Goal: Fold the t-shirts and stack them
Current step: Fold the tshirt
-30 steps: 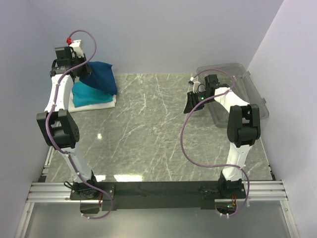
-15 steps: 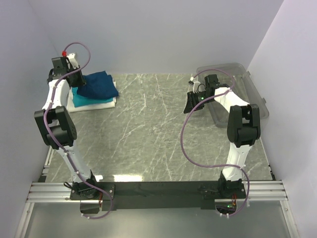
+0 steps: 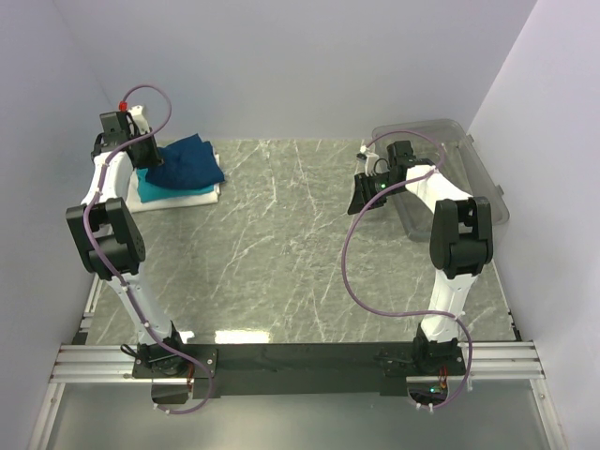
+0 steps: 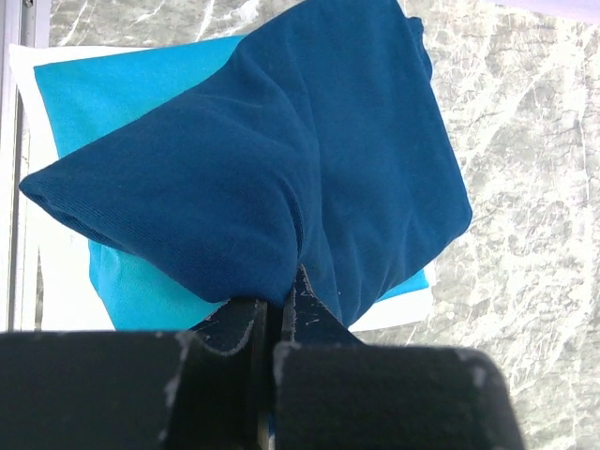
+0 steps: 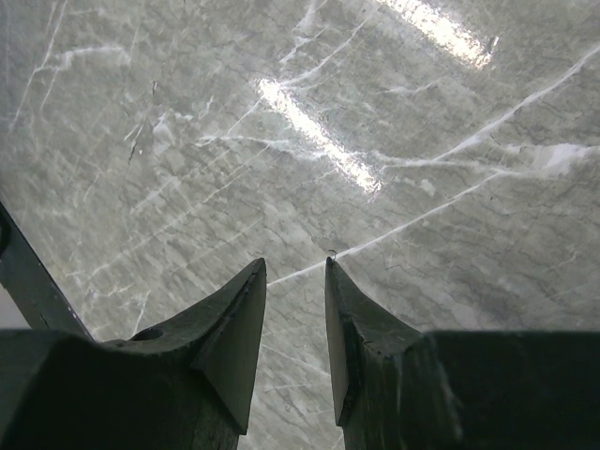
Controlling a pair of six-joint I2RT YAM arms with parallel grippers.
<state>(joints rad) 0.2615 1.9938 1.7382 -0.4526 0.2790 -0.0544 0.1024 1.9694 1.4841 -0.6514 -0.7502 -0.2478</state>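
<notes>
At the table's far left a navy blue t-shirt [image 3: 187, 162] lies bunched on a folded teal t-shirt [image 3: 150, 184], which rests on a folded white t-shirt [image 3: 183, 198]. My left gripper [image 3: 150, 161] is shut on the navy t-shirt's near fold. In the left wrist view the navy t-shirt [image 4: 281, 159] drapes over the teal t-shirt [image 4: 122, 89] and the white t-shirt [image 4: 398, 311], and its cloth is pinched between the left gripper's [image 4: 286, 281] jaws. The navy shirt's print is hidden. My right gripper [image 5: 295, 267] hovers open over bare marble with nothing between its fingers.
A clear plastic bin [image 3: 469, 173] stands at the far right, just behind the right gripper [image 3: 361, 199]. The grey marble table [image 3: 281, 253] runs between the stack and the bin. Walls close in on the left, back and right.
The left gripper has carried the navy t-shirt down and left onto the teal and white stack; the shirt hung higher a second ago. The right arm has not moved.
</notes>
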